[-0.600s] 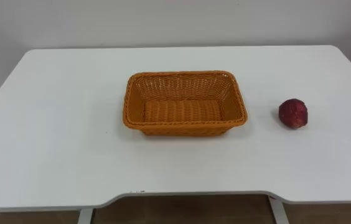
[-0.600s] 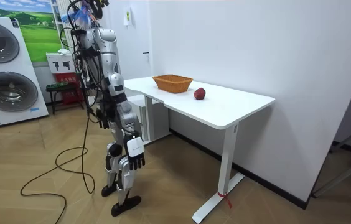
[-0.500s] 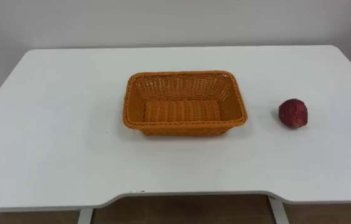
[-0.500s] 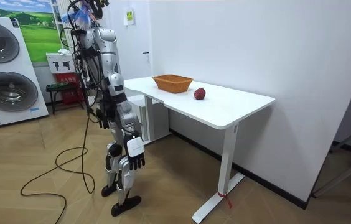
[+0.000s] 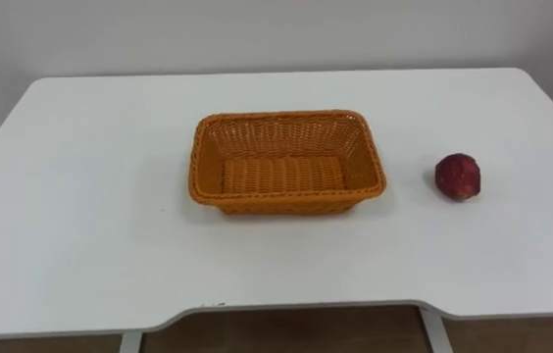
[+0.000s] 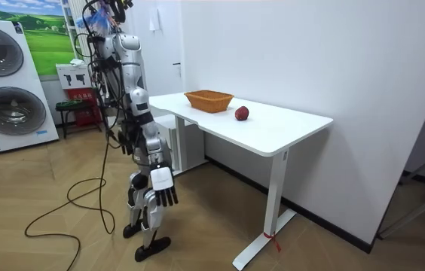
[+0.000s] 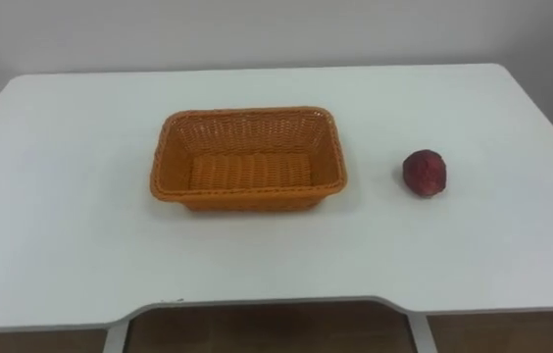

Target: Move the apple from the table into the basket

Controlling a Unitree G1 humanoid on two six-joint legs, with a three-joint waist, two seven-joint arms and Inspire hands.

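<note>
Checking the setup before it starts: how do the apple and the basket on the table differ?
The apple is small, round and dark red; the basket is much larger, rectangular and orange wicker. The apple is solid, the basket open-topped and empty. Both rest on the white table, apart, the apple on the robot's right.

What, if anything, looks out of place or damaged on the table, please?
Nothing stands out. The wicker basket sits upright and empty on the table, and the apple rests to its right, clear of it, with no visible damage.
</note>
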